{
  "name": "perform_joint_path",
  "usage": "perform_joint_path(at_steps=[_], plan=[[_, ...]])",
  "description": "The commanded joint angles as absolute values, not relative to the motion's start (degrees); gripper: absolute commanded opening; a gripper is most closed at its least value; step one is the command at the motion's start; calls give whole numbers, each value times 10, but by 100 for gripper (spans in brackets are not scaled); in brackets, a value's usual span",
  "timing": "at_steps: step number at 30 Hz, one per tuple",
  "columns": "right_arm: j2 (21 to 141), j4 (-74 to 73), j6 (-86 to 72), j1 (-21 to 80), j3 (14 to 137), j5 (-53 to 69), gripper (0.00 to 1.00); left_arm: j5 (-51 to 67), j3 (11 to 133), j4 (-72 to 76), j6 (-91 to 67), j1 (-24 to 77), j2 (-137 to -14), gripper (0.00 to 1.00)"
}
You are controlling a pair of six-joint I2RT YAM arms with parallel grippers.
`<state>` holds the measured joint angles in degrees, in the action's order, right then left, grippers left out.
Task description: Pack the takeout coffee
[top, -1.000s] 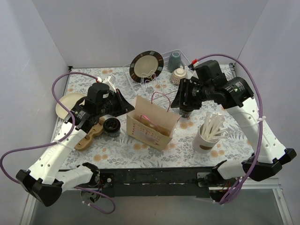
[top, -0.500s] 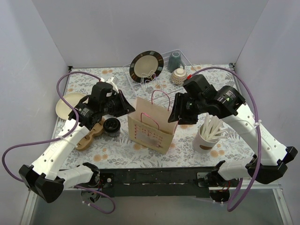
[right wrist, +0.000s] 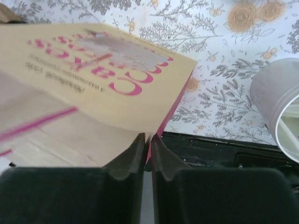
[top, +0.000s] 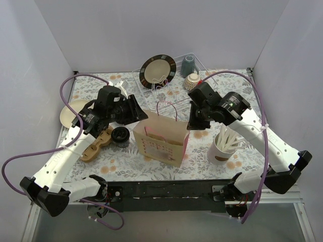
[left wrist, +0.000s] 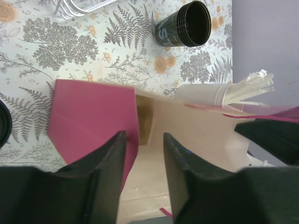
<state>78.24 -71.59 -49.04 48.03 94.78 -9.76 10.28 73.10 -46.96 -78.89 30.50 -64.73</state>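
Bag (top: 160, 137): tan paper with pink sides, pink print and pink handles; it sits mid-table between the two arms with its mouth open upward.
Left gripper (left wrist: 144, 135): at the bag's upper left corner. The fingers (left wrist: 105, 163) are a narrow gap apart and straddle the side wall. The pink panel lies along one finger, and tan paper shows in the rest of the gap.
Right gripper (right wrist: 148, 136): at the bag's upper right corner. The fingers are closed almost together, with the bag's pink edge pinched between them.
Cup (left wrist: 183, 24): black, standing upright on the fern-print cloth (left wrist: 70, 42), its open mouth in view. It is outside the bag, past the side away from the left gripper. It is near the stirrer cup and not touching it.
Round black piece (top: 120, 135): on the cloth just left of the bag, beside the wooden holder (top: 96, 143). Whether it is a cup or a lid cannot be told.
Stirrer cup (top: 220, 150): white, upright and full of pale sticks, to the right of the bag and below the right gripper in the top view.
Rack (top: 171, 83): at the back of the table, holding a dark-rimmed plate (top: 157, 70), a mug (top: 187, 65) and a small bowl (top: 193, 80).
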Motion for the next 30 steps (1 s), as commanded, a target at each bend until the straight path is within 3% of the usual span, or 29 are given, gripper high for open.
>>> perform_joint_path(at_steps=[1,3,13,16,17,19,22,26,28,30], plan=[[795,-672,-448,483,958,-149,10,84,783,-498,-738,306,-658,41],[792,-633,-426,483,962,-156,1,76,801,-522,-716,306,-675,45],[779,-475,-306,482,917,-173,1,64,822,-580,-677,306,-700,50],[751,-416,-263,482,876,-171,1,135,809,-524,-665,306,-693,31],[739,-379,-253,482,861,-173,1,151,783,-472,-667,306,-676,18],[706,-339,-223,482,827,-176,1,211,751,-406,-680,306,-651,10],[663,-271,-193,482,779,-169,1,242,687,-307,-707,307,-603,4],[612,-222,-192,482,716,-156,1,239,648,-287,-710,308,-574,2],[592,-219,-194,482,696,-149,1,243,629,-289,-712,308,-561,2],[569,-204,-198,482,678,-131,1,244,618,-293,-719,308,-549,10]])
